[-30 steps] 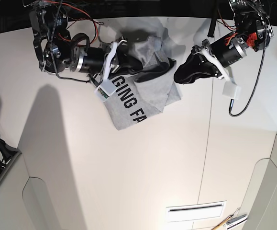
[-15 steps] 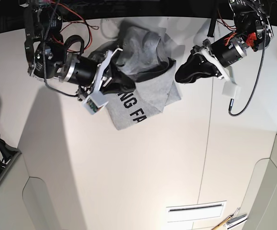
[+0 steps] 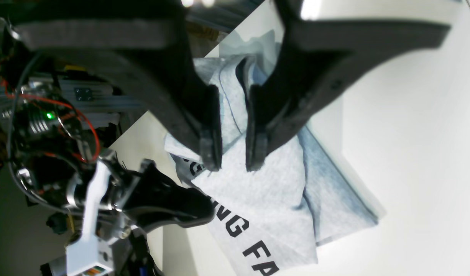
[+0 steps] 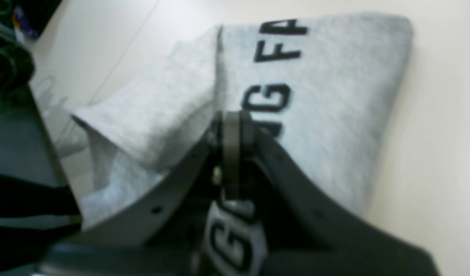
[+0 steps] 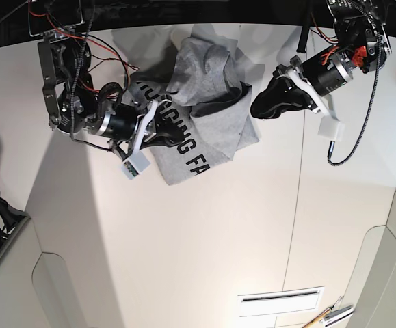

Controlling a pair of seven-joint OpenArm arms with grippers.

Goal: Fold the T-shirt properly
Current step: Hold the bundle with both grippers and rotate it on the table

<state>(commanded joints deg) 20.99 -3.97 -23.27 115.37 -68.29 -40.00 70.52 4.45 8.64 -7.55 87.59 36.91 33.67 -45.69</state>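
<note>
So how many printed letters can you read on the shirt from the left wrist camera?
4. N and G beside the right gripper, F and a cut-off A near the T-shirt hem; others are hidden.

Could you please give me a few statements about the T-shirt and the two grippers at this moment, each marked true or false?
1. The right gripper is shut on the T-shirt. True.
2. The left gripper holds a fold of the T-shirt. False: its jaws stand slightly apart with nothing between them, above the cloth.
3. Black capital letters show on the T-shirt. True.
4. The T-shirt lies flat and fully spread on the table. False: it is bunched and partly folded over itself.
5. The left gripper is at the T-shirt's printed edge. False: in the base view it is at the plain side, and the right gripper is at the lettering.
</note>
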